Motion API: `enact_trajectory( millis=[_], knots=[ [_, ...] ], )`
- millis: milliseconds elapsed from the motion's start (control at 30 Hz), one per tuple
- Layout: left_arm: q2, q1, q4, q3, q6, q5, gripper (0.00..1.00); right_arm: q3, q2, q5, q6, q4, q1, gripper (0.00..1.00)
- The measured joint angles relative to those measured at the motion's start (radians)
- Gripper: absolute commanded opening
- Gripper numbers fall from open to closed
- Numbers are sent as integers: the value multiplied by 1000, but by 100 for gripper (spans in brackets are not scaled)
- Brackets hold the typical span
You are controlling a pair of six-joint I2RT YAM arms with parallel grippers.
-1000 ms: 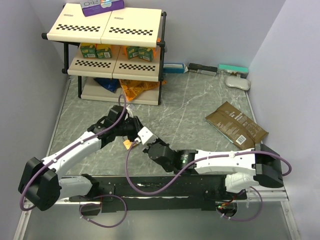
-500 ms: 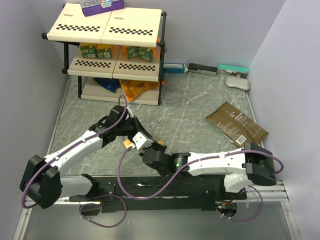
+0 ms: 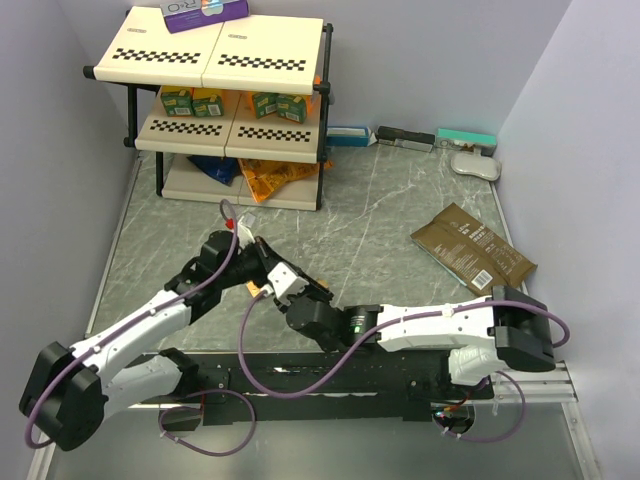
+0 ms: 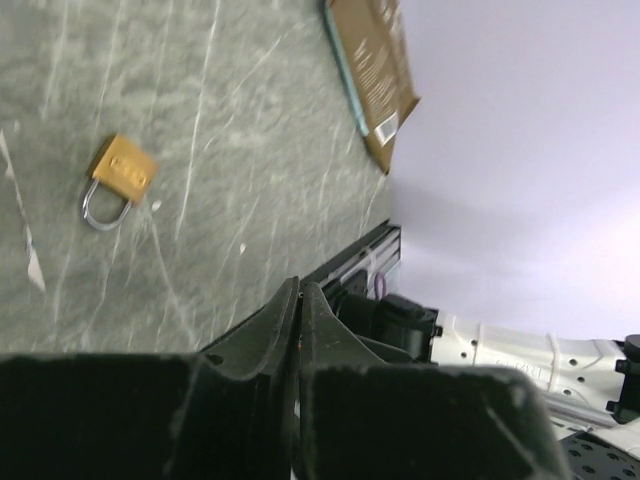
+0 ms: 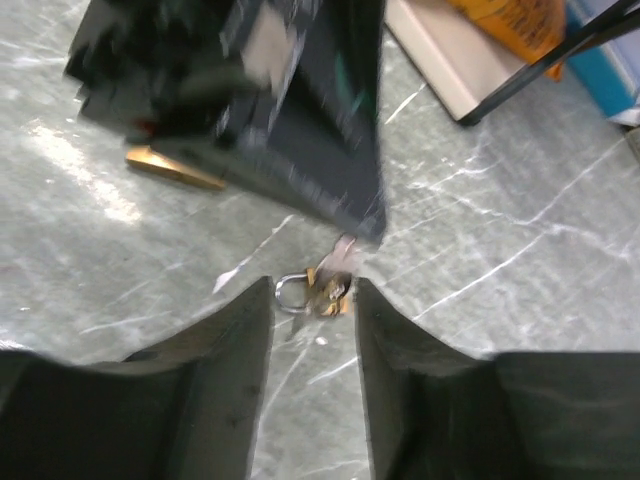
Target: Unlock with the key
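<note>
A brown packet (image 3: 472, 250) lies well off to the right. A three-tier shelf (image 3: 225, 55) holding small cartons and snack bags stands at the back left, and flat boxes line the rear wall. The tabletop (image 3: 390, 210) is grey and marbled, closed in by pale lilac walls.

The two arms meet near the middle. In the right wrist view the left gripper's (image 4: 299, 300) dark, blurred body blocks the upper part of the picture, with a flat brass piece (image 5: 170, 168) on the tabletop beyond it. The left fingers are pressed together.

The right gripper (image 5: 312, 290) has its fingers apart with nothing between them. Ahead of that gap a small padlock (image 5: 320, 293) lies on the tabletop. A pale sliver just above it, at the tip of the left fingers, looks like the key (image 5: 341, 256). It is too blurred to tell whether it is pinched.

The left wrist view shows a brass padlock (image 4: 120, 178) lying flat, apart from the fingers. I cannot tell whether it is the same one.
</note>
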Motion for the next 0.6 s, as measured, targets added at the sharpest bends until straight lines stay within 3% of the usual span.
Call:
enact_trajectory(
  millis=[133,300,600],
  knots=[
    [-39,0,48,-11,26,-46,1,-34,-63,-36,55,-30,-1,62],
    [-126,0,94,-67,87,-92,1,-97,-226,-171,164,-75,-55,64],
    [-264,1,223,-171,241,-60,1,-276,-583,-709,402,18,-333,64]
  ],
)
